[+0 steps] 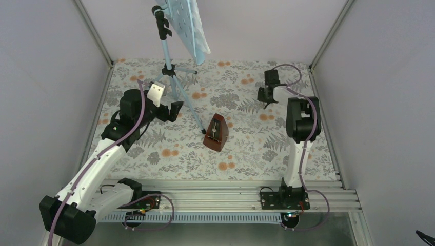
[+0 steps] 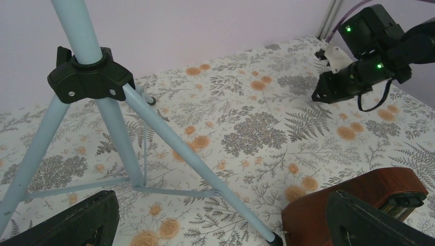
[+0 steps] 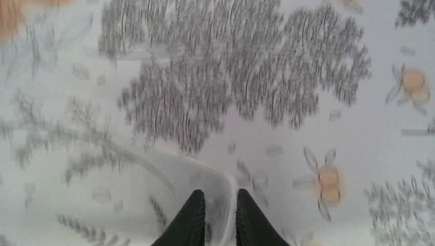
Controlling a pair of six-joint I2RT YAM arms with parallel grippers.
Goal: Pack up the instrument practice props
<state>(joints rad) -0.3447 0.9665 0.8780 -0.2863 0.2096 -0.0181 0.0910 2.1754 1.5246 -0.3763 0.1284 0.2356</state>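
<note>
The light-blue music stand (image 1: 169, 56) stands at the back, its hole-dotted plate (image 1: 182, 20) tilted at the top edge. I cannot make out any sheet-music pages. The brown wooden metronome (image 1: 216, 133) stands mid-table by a tripod foot. My left gripper (image 1: 172, 110) is open and empty just left of the tripod. In the left wrist view (image 2: 220, 228) a tripod leg (image 2: 190, 154) crosses between its fingers and the metronome (image 2: 359, 200) is by the right finger. My right gripper (image 1: 267, 97) points down at the cloth. In its wrist view (image 3: 220, 215) the tips pinch a thin raised fold.
A floral cloth (image 1: 246, 148) covers the table. Grey walls close in the left, back and right. A metal rail (image 1: 231, 197) runs along the near edge by the arm bases. The tripod's black hub (image 2: 90, 77) is close to the left wrist camera.
</note>
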